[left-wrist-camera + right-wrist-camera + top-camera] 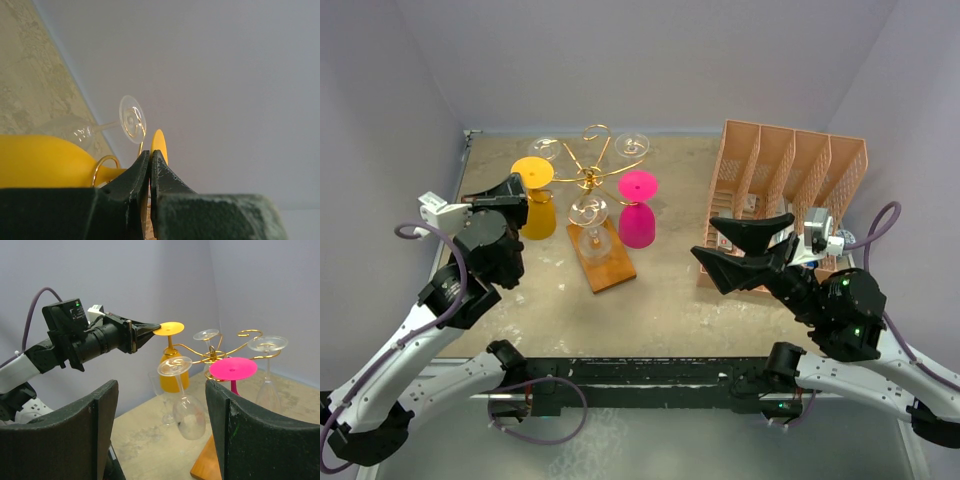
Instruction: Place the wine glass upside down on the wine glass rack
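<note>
Can make out only parts of the wine glass rack (106, 156) in the left wrist view; cannot see the rest behind the yellow wine glass (45, 160), cut off at the left edge. Cannot judge contact between the left fingers (167, 185) and its foot. In the right wrist view, loses the rack's wooden base (204, 469) to the bottom edge and the right fingers (240, 440). From above, cannot see the lower front of the pink organizer (790, 160) behind those fingers.

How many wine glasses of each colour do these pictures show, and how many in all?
Clear transparent wine glasses: 4
Yellow opaque wine glass: 1
Pink opaque wine glass: 1
Total: 6
</note>
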